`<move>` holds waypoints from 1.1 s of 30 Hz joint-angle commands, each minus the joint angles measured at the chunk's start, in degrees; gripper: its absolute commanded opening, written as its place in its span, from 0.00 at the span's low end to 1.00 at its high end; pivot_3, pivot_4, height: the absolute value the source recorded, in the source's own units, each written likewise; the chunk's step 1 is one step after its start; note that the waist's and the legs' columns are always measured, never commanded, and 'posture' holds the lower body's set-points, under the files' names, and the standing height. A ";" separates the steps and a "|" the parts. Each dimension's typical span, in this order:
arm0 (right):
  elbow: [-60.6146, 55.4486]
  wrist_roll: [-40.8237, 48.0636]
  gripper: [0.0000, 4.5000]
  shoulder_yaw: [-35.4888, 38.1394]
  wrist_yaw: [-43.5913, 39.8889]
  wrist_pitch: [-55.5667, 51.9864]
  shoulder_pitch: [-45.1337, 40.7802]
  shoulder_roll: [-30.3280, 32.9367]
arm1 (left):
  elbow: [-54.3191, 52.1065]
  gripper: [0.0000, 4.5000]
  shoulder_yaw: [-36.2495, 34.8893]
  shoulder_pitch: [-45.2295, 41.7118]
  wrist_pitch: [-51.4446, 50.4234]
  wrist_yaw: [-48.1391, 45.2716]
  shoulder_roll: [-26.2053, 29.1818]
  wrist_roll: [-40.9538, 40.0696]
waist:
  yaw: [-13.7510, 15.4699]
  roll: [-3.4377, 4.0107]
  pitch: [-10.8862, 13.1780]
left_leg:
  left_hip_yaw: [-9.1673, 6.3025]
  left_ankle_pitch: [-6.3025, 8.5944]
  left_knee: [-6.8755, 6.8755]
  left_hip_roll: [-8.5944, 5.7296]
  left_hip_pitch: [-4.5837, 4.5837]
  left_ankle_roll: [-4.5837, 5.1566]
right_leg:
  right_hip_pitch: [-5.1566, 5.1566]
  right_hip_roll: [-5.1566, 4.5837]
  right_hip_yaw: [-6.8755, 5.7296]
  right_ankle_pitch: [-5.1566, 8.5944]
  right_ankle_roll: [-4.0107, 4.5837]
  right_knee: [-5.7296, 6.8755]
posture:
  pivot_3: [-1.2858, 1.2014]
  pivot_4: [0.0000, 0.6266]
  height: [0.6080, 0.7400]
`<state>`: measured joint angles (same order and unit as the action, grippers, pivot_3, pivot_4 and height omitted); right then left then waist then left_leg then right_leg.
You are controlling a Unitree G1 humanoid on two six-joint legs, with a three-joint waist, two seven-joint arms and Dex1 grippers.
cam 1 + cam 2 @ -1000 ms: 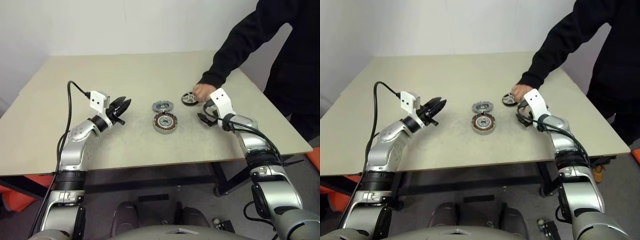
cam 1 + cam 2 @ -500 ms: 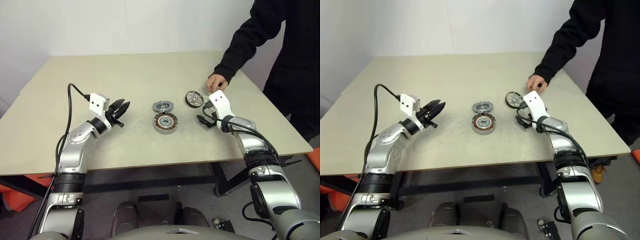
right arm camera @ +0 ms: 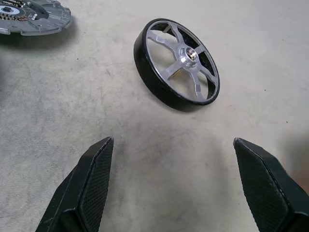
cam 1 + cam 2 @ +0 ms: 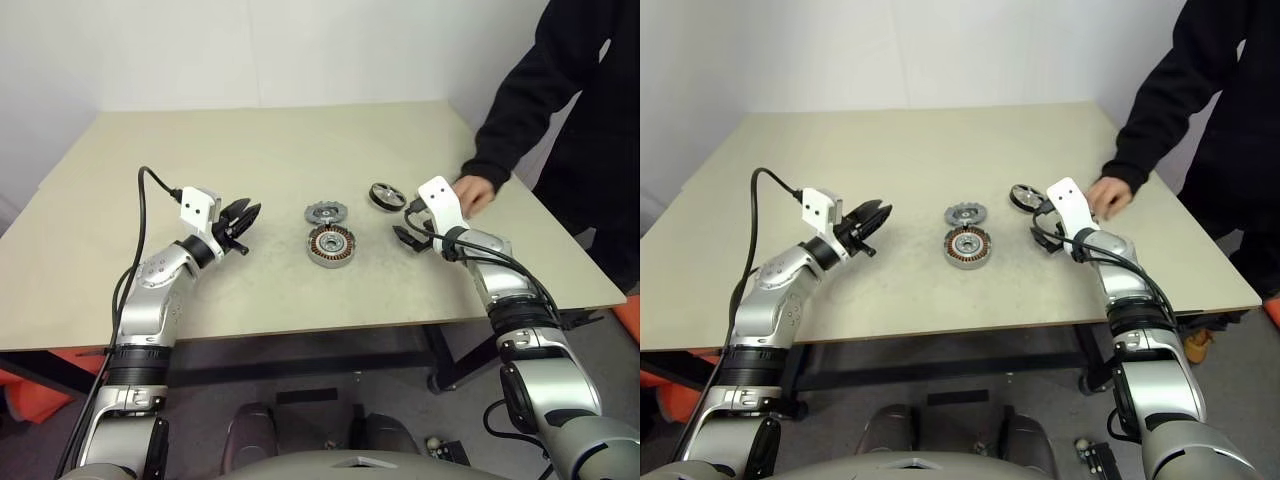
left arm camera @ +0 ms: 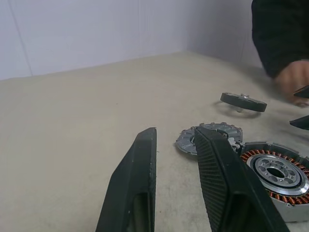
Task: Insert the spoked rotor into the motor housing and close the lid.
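The spoked rotor [image 4: 387, 195] lies on the table, with a dark ring and silvery spokes [image 3: 189, 54]. My right gripper [image 4: 410, 228] stands open just short of it, and the rotor lies ahead of the gap between its wide-spread fingers [image 3: 172, 140]. The lid [image 4: 324, 212], a notched grey disc, lies left of the rotor. The motor housing [image 4: 331, 245] with its copper windings sits just in front of the lid. My left gripper [image 4: 240, 215] hovers to the left of both, pointing toward them, fingers slightly apart and holding nothing [image 5: 176, 130].
A person in a black sleeve [image 4: 540, 90] stands at the table's right side, with a hand [image 4: 476, 192] resting on the table just right of my right gripper. The beige table [image 4: 250, 150] stretches away behind the parts.
The person's hand has let go of the rotor and drawn back to the right, leaving the rotor lying on the table. Neither arm has moved.
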<state>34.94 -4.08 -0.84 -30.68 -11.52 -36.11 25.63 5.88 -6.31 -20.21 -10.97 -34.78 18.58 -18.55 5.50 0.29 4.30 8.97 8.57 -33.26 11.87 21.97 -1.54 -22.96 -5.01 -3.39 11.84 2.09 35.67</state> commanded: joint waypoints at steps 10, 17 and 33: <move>0.07 0.01 0.99 1.87 5.61 -0.33 -2.90 -0.22 | -0.79 0.29 0.11 -0.76 1.70 -0.11 0.22 0.71 | 0.00 0.00 0.00 | 0.00 0.00 0.00 0.00 0.00 0.00 | 0.00 0.00 0.00 0.00 0.00 0.00 | 0.52 0.00 1.00; 10.62 -3.34 0.99 4.24 25.99 2.37 -10.02 -0.72 | -0.34 0.29 0.50 -1.02 1.99 0.09 -0.27 0.91 | -0.07 0.02 -0.01 | 0.01 -0.04 0.01 0.00 -0.02 -0.07 | -0.04 0.01 0.00 0.00 0.00 0.04 | 0.52 0.00 1.00; 32.07 3.88 0.99 13.05 45.10 5.59 -24.03 -6.74 | -2.11 0.29 0.25 0.27 1.92 0.65 0.16 0.85 | -0.19 0.05 -0.01 | 0.03 -0.03 0.04 -0.01 0.04 -0.07 | -0.12 0.00 0.00 0.00 0.00 0.05 | 0.52 0.00 1.00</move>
<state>66.45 -0.76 11.13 11.42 -7.01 -58.13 18.62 6.18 -5.60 -19.73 -9.83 -34.39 18.22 -17.61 5.31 0.34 4.29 9.00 8.54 -33.22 11.86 22.01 -1.61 -23.09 -5.01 -3.39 11.85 2.09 35.72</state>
